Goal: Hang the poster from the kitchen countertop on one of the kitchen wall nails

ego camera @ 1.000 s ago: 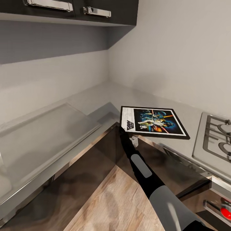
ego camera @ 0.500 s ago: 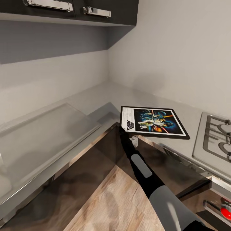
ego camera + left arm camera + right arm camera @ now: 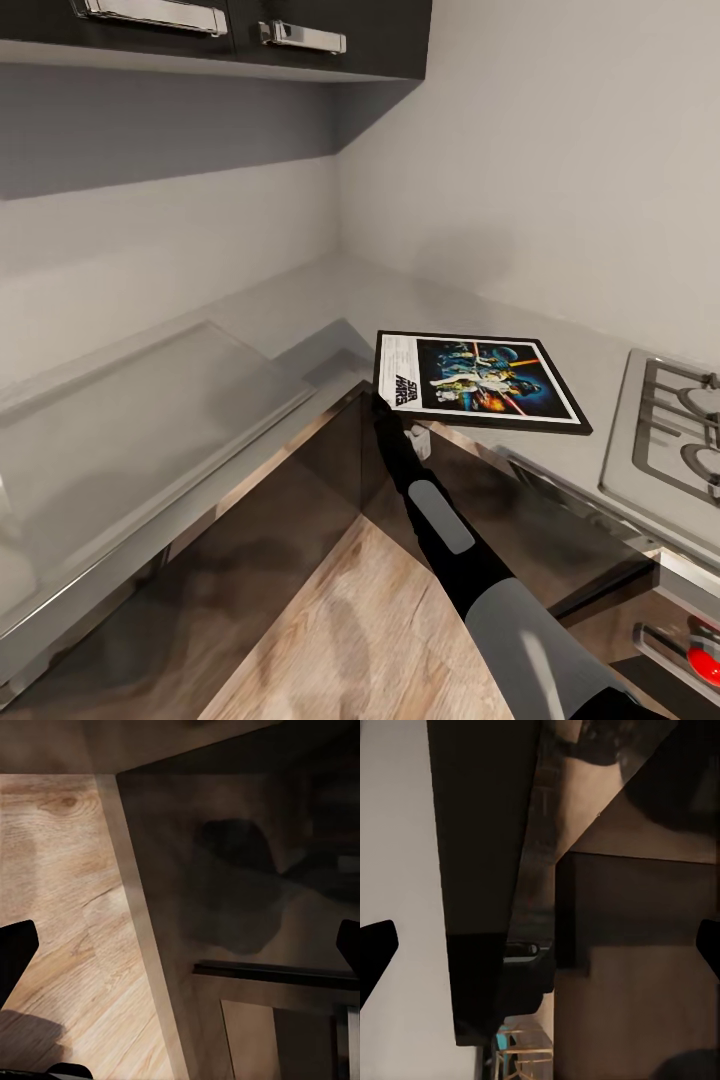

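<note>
I see the right end effector (image 3: pixel 385 405) reaching up under the near corner of the black-framed Star Wars poster with its white border (image 3: pixel 475 379); the frame hides the fingers, so I cannot tell whether they are apart or clamped. The poster lies flat just above and beyond it, on the smooth light grey countertop (image 3: pixel 330 300), overhanging its front edge. My left end effector (image 3: pixel 180 952) is spread wide over the wooden floor (image 3: pixel 60 885).

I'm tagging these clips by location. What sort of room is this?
A kitchen, most likely: a grey L-shaped countertop over dark glossy cabinet fronts, a steel gas hob at the right, wall cabinets above.
</note>
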